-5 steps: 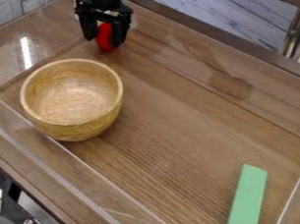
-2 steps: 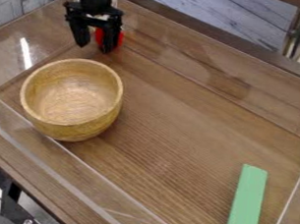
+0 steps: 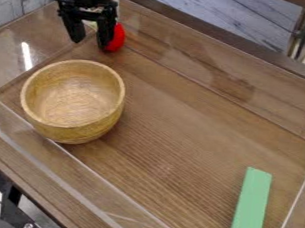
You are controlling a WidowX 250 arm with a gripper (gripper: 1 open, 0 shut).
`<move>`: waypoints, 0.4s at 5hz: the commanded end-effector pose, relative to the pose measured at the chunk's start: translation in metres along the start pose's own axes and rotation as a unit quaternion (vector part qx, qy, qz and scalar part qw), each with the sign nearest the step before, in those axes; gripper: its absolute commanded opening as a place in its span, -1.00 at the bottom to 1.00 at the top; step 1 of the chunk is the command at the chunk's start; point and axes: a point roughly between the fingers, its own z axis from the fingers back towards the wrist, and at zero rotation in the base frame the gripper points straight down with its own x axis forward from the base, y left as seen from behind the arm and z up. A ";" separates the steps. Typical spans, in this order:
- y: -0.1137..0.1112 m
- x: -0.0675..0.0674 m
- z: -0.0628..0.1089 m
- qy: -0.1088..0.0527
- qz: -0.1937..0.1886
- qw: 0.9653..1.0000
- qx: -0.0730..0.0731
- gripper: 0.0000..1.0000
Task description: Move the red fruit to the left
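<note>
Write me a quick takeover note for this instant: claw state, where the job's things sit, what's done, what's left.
Claw: open, pointing down, holding nothing, at the far left end of the table.
Red fruit: resting on the table just right of the claw, beyond the wooden bowl. Released; whether a finger touches it cannot be told.
Green block: lies flat at the near right, untouched.
Done: fruit appears set down on the left side.
Left: probably just lift the claw clear and confirm the fruit stays put.

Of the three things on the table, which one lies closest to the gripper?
The red fruit, right beside the open gripper; the wooden bowl and green block lie farther away.
</note>
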 end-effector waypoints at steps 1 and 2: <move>0.001 0.002 0.034 -0.045 -0.005 0.999 0.012 1.00; 0.002 0.002 0.032 -0.044 -0.005 0.999 0.010 1.00</move>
